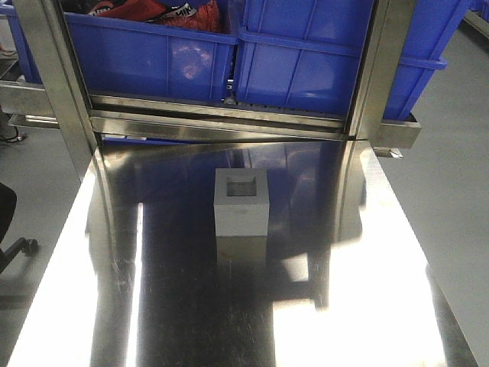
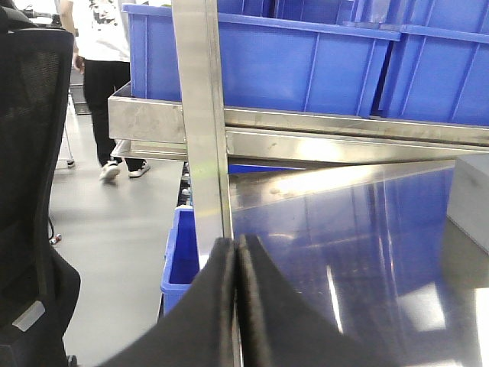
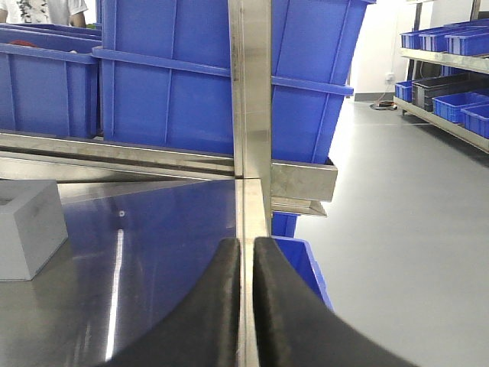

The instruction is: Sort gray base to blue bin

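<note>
The gray base (image 1: 241, 210) stands upright in the middle of the shiny steel table (image 1: 367, 306), its recessed face up. It also shows at the right edge of the left wrist view (image 2: 470, 199) and at the left edge of the right wrist view (image 3: 27, 229). Two large blue bins (image 1: 153, 53) (image 1: 336, 65) sit side by side on the rack behind it; which one the task means, I cannot tell. My left gripper (image 2: 235, 245) is shut and empty over the table's left edge. Over the right edge, my right gripper (image 3: 247, 245) is also shut with nothing in it. Neither shows in the front view.
Steel rack posts (image 1: 57, 84) (image 1: 378, 69) rise at the table's back corners, joined by a crossbar (image 1: 221, 122). The left bin holds red items (image 1: 160, 11). Smaller blue bins sit on the floor beside the table (image 2: 183, 252) (image 3: 302, 264). A person (image 2: 107, 76) walks at far left.
</note>
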Controlling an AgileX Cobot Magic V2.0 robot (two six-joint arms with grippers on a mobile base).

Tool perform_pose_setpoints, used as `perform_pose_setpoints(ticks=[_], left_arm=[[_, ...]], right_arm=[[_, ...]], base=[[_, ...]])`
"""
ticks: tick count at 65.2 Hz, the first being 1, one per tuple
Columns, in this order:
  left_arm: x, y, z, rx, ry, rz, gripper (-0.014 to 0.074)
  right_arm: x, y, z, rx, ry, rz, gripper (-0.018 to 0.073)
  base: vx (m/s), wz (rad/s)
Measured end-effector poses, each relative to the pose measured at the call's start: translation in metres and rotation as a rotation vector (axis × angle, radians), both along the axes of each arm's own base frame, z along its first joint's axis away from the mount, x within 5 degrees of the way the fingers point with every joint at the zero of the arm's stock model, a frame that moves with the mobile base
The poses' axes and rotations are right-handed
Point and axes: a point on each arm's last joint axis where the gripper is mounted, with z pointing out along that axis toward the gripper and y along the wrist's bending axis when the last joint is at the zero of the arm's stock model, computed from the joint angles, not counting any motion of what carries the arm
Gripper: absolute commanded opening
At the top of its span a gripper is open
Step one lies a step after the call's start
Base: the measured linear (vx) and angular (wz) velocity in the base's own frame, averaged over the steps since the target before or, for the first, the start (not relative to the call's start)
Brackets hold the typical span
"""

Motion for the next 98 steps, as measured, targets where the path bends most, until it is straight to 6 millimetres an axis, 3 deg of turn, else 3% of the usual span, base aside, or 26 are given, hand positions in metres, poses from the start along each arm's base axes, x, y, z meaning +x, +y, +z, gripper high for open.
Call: perform_pose_setpoints(ticks=[64, 69, 82, 90, 98], left_arm=[[0.0, 0.0, 0.006, -0.041, -0.043, 0.002, -0.0006], [-0.003, 0.0, 0.023, -0.061, -0.09, 0.001, -0.0006], [-0.002, 0.0, 0.095, -0.067, -0.177, -0.001, -0.0006], [0.024, 0.0, 0.127, -0.07, -0.056, 0.002, -0.0006], [0.053, 0.001, 0.139, -0.072, 0.048, 0.006, -0.0006]], right_arm=[[0.0, 0.0, 0.0, 0.0, 0.0, 0.0, -0.0004], [0.0, 0.0, 0.0, 0.0, 0.0, 0.0, -0.0004], [0.0, 0.0, 0.0, 0.0, -0.001, 0.0, -0.0004], [0.0, 0.0, 0.0, 0.0, -0.001, 0.0, -0.0004], [0.0, 0.0, 0.0, 0.0, -0.001, 0.0, -0.0004]], base=[[0.0, 0.0], [0.0, 0.0], [0.0, 0.0], [0.0, 0.0], [0.0, 0.0]])
